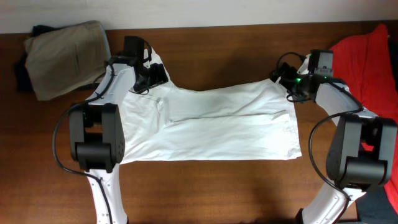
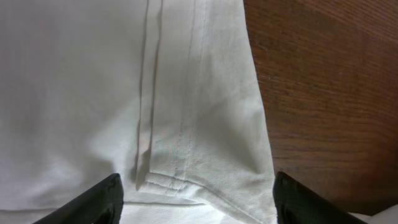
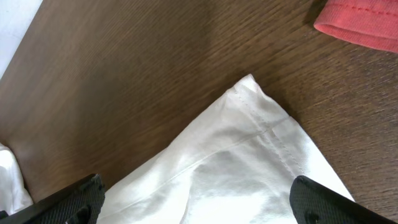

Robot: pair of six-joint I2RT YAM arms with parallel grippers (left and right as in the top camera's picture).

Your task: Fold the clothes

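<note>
Overhead view, largest first: brown wooden table [image 1: 236, 186] under everything. Spread flat across its middle, a white shirt [image 1: 217, 124], long way left to right, shallow creases through the upper half, near edge fairly straight. Heaped at the far right corner, a red garment [image 1: 367, 53], apart from the shirt. At the far left corner, a khaki garment [image 1: 65, 56], loosely folded, with a dark cloth [image 1: 20, 73] showing at its outer side (kind of garment impossible to tell). Over the shirt's left end, the left arm [image 1: 96, 134]; beside its right end, the right arm [image 1: 360, 149]; both reaching toward the far side. At the shirt's far left corner, the left gripper [image 1: 151, 76]; at the far right corner, the right gripper [image 1: 287, 81]. Left wrist view: black fingers [image 2: 99, 199] set wide, one on each side of a stitched hem corner, white fabric filling the space between, bare wood to the right; contact with the cloth not clear, nothing pinched. Right wrist view: fingers [image 3: 74, 199] spread fully wide, empty, low over a pointed hemmed corner of the shirt, wood beyond it, a strip of the red garment in the upper right corner, a scrap of white cloth at the lower left edge.
</note>
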